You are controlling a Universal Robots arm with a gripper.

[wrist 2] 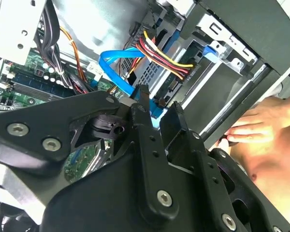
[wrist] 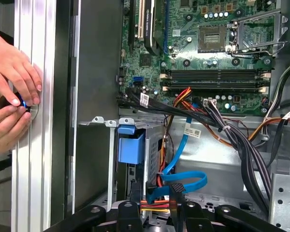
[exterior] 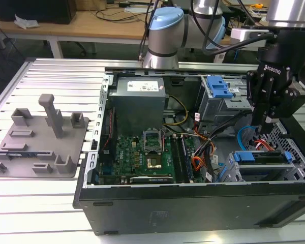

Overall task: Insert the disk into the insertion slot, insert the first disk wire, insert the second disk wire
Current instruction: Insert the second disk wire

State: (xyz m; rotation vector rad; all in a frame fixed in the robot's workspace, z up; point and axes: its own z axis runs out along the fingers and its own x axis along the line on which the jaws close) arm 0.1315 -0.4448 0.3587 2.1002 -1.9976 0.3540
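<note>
Disk [exterior: 259, 157]: seated in the slot [exterior: 234, 173], the low grey cage at the case's front corner on the exterior view's right; blue carrier edge faces up. Rigid, fairly heavy for its size, shock-sensitive; best handled by the carrier's sides, not the label face or connector end.

Blue wire [wrist: 183, 181]: thin flat data cable, looped, its plug meeting the disk's connector end between the fingertips. Soft and springy along its length, stiff only at the plug; take hold on the plug body, squarely, since the connector tongue is fragile.

Power wires [wrist 2: 159, 58]: red, yellow and black bundle, already run to the disk's connector; pliable.

Gripper [exterior: 267, 122]: fingers narrowed around the blue wire's plug, in both wrist views; part open, not yet grasping it.

Arm [exterior: 165, 35]: reaches over the case from the table's far edge, wrist pointing down at a slight tilt into the cage.

Hands [wrist: 9, 96]: a person's, at the table rail outside the case wall.
</note>
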